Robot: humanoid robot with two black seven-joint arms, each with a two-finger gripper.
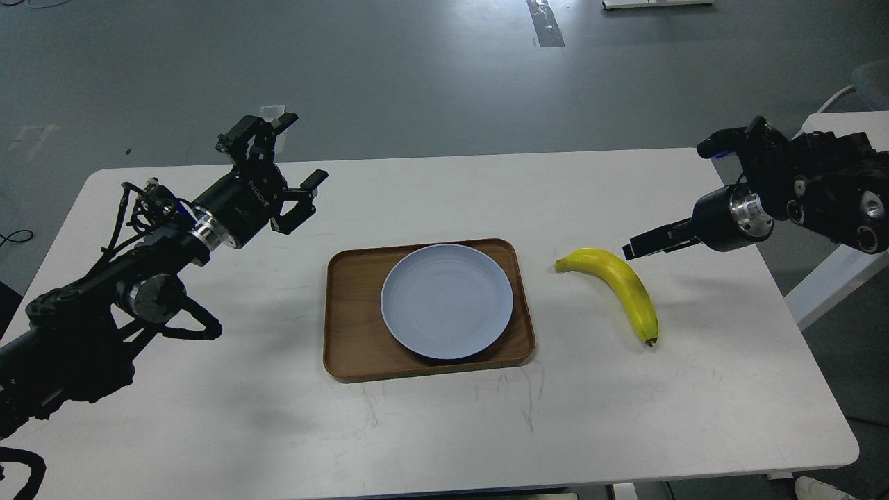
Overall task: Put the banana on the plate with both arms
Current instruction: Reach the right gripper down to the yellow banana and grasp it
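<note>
We are at the approach step: nothing is grasped yet. The banana (620,288) lies flat on the white worktop (208,417), right of centre in the frame, just beside the right edge of the brown wooden tray (347,312) but not touching it. The pale blue-grey plate (446,301) sits inside that tray at frame centre, and it is bare.

Our right tool (642,244) reaches in from the right edge and hovers close above the banana's upper curve; seen side-on and dark, its fingers merge into one bar, so we cannot tell how far apart they stand, and it holds nothing. Our left tool (295,170), in the upper left of the frame, is raised over the worktop with its fingers spread wide and nothing between them, well apart from tray and fruit.

As we judge it, the next move calls for the right tool to drop over the banana's mid-body and close, while the left arm comes toward the tray to help
</note>
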